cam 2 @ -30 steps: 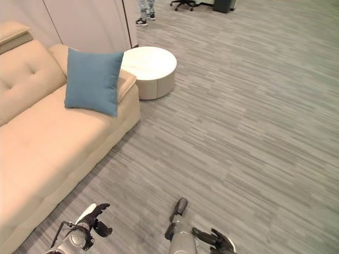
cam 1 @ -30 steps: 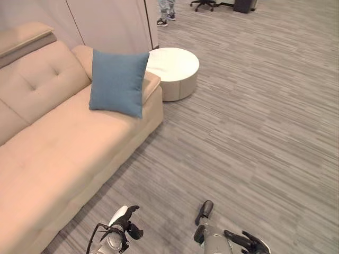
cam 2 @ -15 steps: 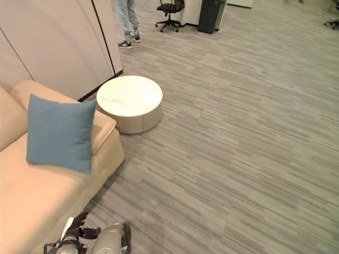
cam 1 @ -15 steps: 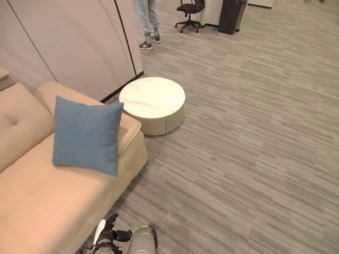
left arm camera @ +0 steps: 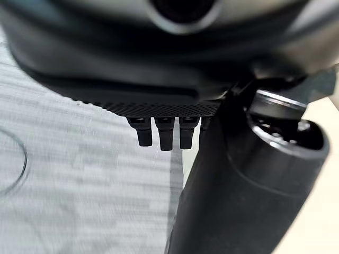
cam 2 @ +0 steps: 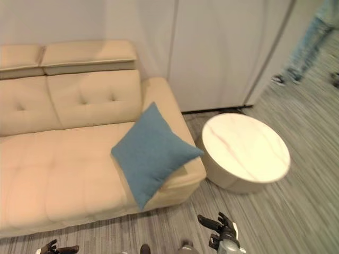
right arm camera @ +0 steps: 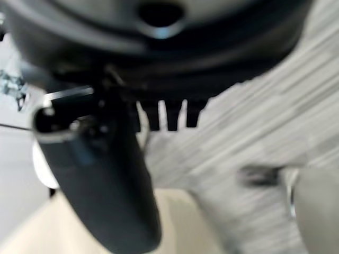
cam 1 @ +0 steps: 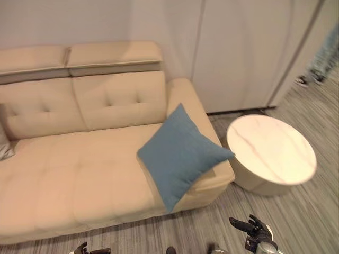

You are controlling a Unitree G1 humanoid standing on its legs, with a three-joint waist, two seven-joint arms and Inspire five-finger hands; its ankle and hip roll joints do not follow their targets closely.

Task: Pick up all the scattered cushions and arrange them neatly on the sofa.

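Note:
A blue cushion [cam 1: 180, 153] stands on one corner on the beige sofa [cam 1: 79, 174], leaning against its right armrest. A grey corner of something soft [cam 1: 4, 147] shows at the sofa's far left edge. My right hand [cam 1: 253, 228] hangs low over the floor in front of the sofa's right end, open with its fingers [right arm camera: 169, 115] spread and holding nothing. My left hand [cam 1: 86, 248] is low at the sofa's front, open and empty, its fingers [left arm camera: 165, 135] straight over the carpet.
A round white low table [cam 1: 271, 152] stands right beside the sofa's right armrest. Pale wall panels [cam 1: 238, 47] run behind both. A person's legs [cam 2: 302, 50] stand at the far right. Grey carpet [cam 1: 307, 222] lies in front.
The whole picture has swung round, so the camera now faces the sofa square on. Both hands stay low and empty.

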